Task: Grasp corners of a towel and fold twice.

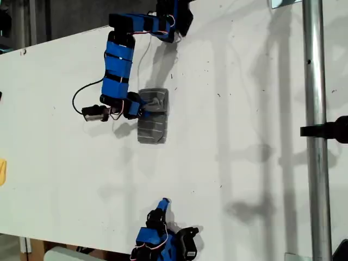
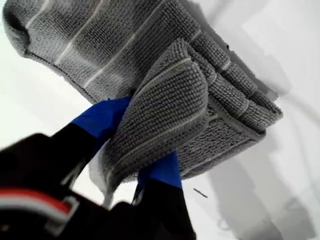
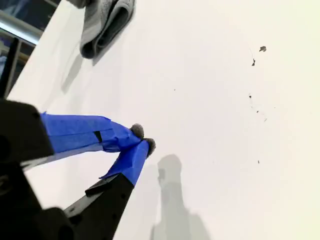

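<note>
In the exterior view, the towel (image 1: 153, 116) lies on the white table (image 1: 244, 163) a little toward ten o'clock from the picture's centre, already a small thick packet and not a flat square. Our first gripper (image 1: 145, 106) reaches in from the towel's nine o'clock side and meets it at its upper half. Our second gripper (image 1: 163, 204) waits near the six o'clock edge of this view, well apart from the cloth. A small yellow object (image 1: 2, 171) shows at the nine o'clock edge.

In the first wrist view, the blue-taped jaws of our first gripper (image 2: 137, 145) are clamped on a raised flap of the towel (image 2: 210, 100). Below the flap we can count several stacked striped layers.

In the second wrist view, our second gripper (image 3: 142, 139) has its tips pressed together with nothing between them, above bare table (image 3: 225, 150). The towel (image 3: 102, 22) appears far off, toward eleven o'clock.

We judge that the folding is mostly done, because the layers suggest two folds. What remains seems to be laying the held flap down, letting it go and drawing the arm away.
</note>
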### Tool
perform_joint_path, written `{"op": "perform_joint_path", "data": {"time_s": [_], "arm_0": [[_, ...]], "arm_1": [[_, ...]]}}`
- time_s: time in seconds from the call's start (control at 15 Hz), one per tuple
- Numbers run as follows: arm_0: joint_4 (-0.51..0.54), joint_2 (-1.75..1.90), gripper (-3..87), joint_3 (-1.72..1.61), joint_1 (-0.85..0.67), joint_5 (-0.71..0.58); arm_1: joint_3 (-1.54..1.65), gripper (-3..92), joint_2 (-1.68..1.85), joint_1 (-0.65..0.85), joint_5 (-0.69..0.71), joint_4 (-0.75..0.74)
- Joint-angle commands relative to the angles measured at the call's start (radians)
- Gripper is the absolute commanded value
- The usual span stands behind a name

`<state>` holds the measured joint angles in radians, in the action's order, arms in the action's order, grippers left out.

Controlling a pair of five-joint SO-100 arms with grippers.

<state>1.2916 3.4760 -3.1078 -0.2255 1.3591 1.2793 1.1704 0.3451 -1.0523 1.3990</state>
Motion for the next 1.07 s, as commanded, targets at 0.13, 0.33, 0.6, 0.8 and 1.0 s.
{"op": "perform_joint_path", "data": {"time_s": [0.13,0.33,0.6,0.8,1.0], "arm_0": [[0.006,0.005,-2.5,-0.009,0.003,-0.008],[0.006,0.005,-2.5,-0.009,0.003,-0.006],[0.009,0.005,-2.2,-0.009,0.011,0.046],[0.009,0.005,1.8,-0.009,0.048,0.144],[0.011,0.005,3.8,-0.009,0.049,0.041]], "arm_1": [[-0.06,36.5,0.138,0.0,0.046,-0.101],[0.091,43.9,0.489,-0.008,0.192,-0.368],[0.518,24.5,0.969,0.078,0.202,-0.445],[0.92,7.8,1.287,0.103,0.058,-0.382],[1.356,-0.2,1.6,0.094,-0.084,-0.336]]}}
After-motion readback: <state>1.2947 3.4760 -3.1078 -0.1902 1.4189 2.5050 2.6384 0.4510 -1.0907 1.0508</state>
